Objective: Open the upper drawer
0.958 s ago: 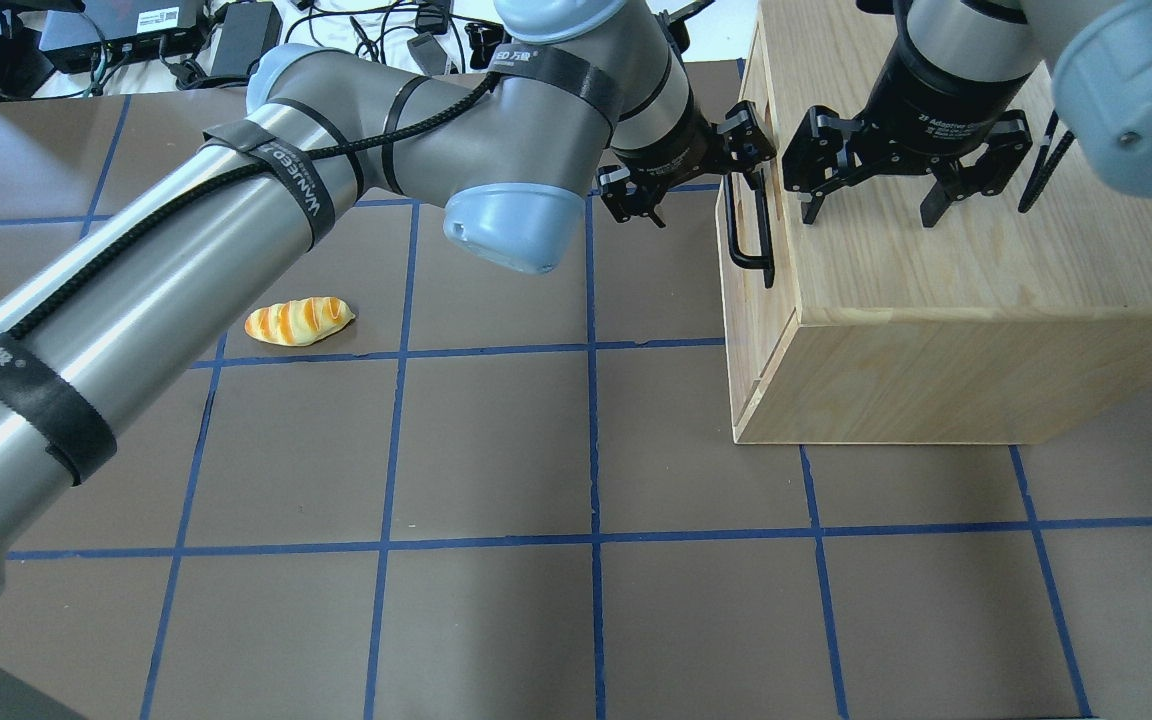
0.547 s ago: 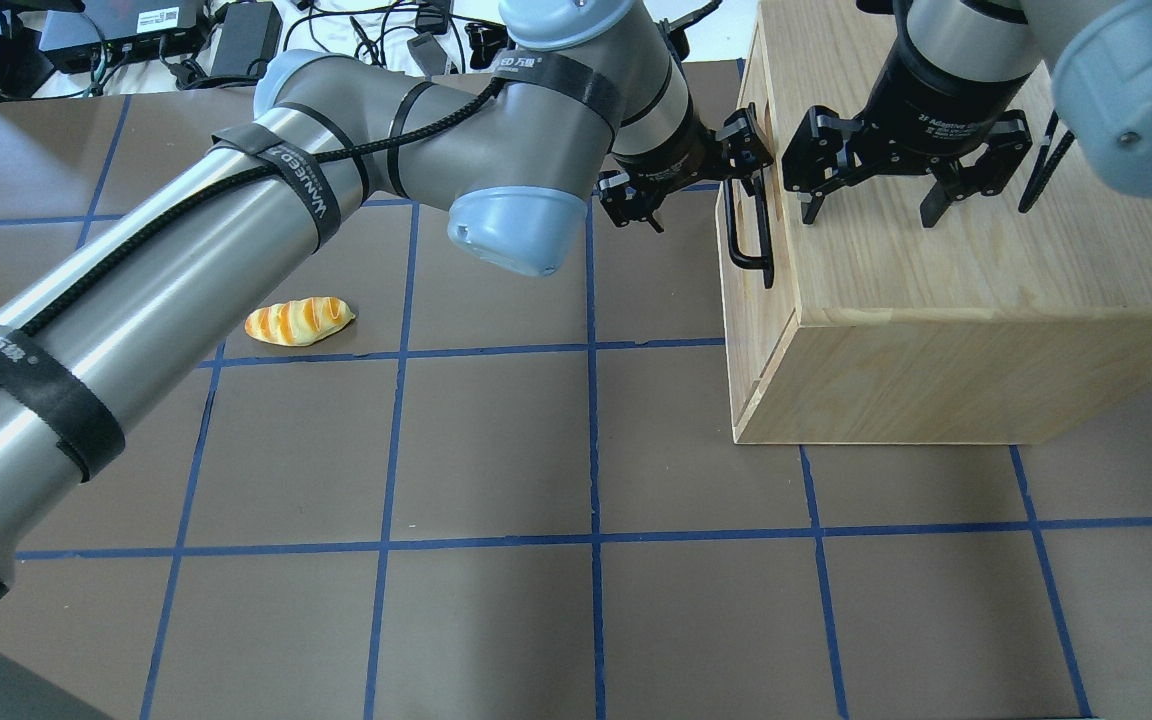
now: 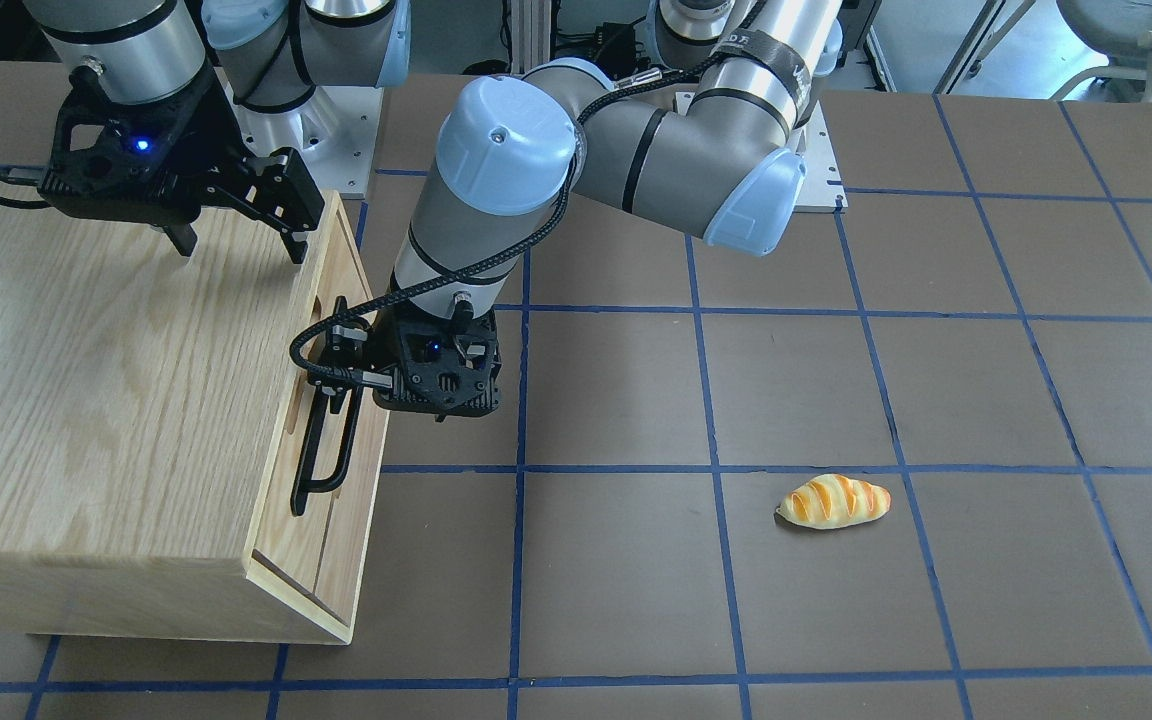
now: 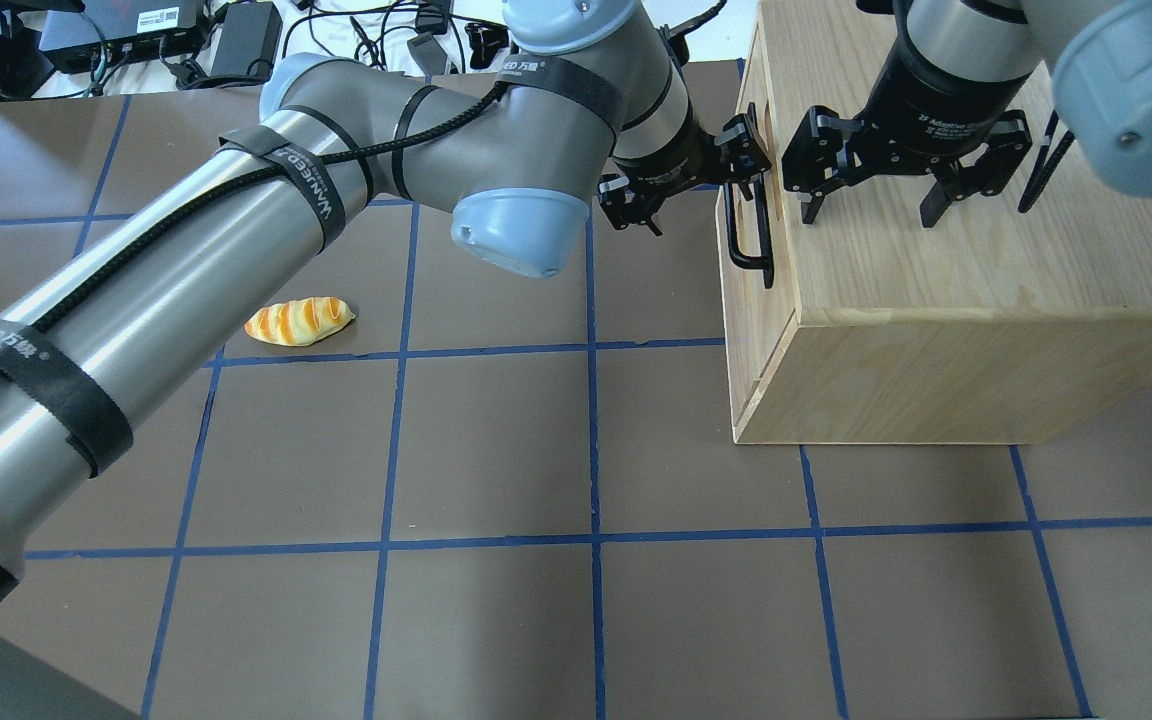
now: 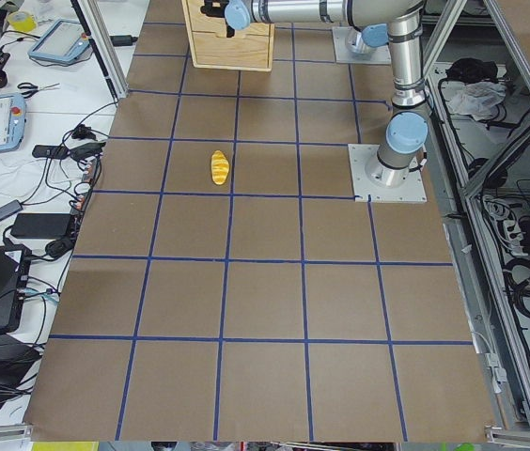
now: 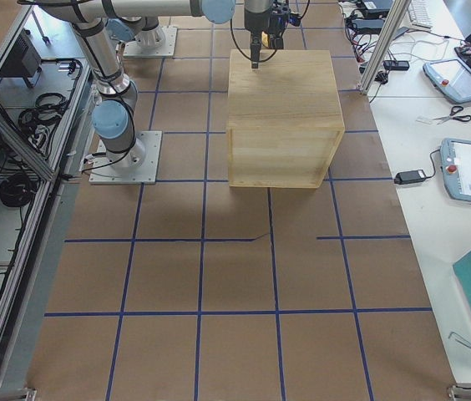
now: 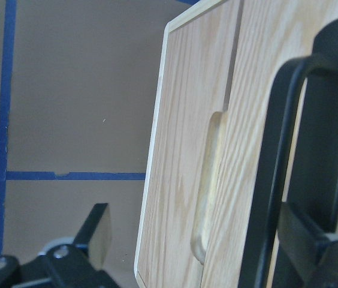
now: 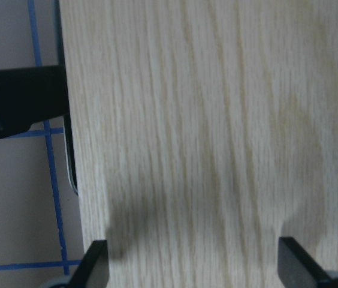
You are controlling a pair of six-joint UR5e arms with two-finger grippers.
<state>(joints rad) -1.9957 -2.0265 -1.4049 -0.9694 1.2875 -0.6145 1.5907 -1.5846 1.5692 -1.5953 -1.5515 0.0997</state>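
Fingers of left gripper: spread apart; black bar handle sits between them, close to one finger; contact cannot be confirmed.
Left arm pose: reaches across the table, elbow bent, wrist tilted steeply downward, gripper aimed at the cabinet front.
Right gripper: fingers spread, pointing down over the cabinet top, holding nothing.
Upper drawer: top of the cabinet front, which faces the robot's left; front flush with the lower panel, not pulled out.
Long axis: drawer front and handle run level along that face, toward and away from the robot.
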